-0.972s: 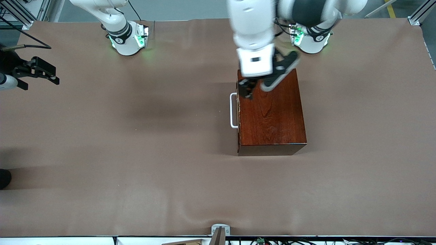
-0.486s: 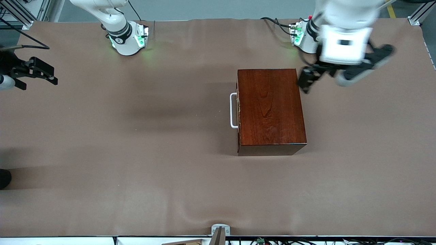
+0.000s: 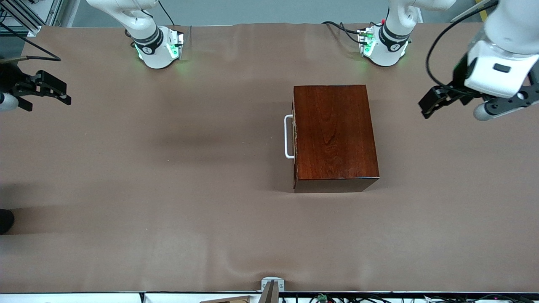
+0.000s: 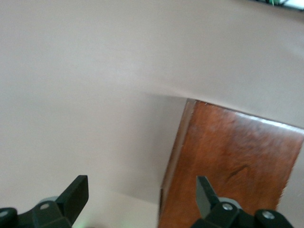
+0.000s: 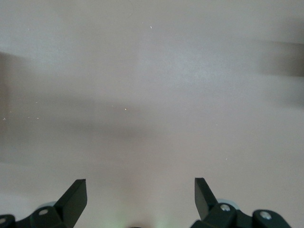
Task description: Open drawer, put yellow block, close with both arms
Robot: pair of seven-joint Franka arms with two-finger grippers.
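Note:
The dark reddish-brown wooden box [image 3: 334,136] stands on the brown table, its drawer pushed in. Only the white U-shaped handle [image 3: 288,136] shows, on the side toward the right arm's end. The yellow block is not in view. My left gripper [image 3: 429,105] hangs open and empty over bare table, off the box toward the left arm's end. In the left wrist view [image 4: 141,194] its fingers are wide apart, with a corner of the box [image 4: 228,166] below. My right gripper [image 3: 63,94] is open and empty over the right arm's end of the table; the right wrist view [image 5: 141,194] shows only bare table under it.
The two green-lit arm bases [image 3: 160,46] [image 3: 385,44] stand at the table's edge farthest from the front camera. A small metal bracket [image 3: 271,286] sits at the edge nearest the camera. A dark object [image 3: 5,221] pokes in at the right arm's end.
My left gripper has swung from over the box's handle-side corner, past the box, out toward the left arm's end of the table. The right gripper has barely moved. The box is unmoved.

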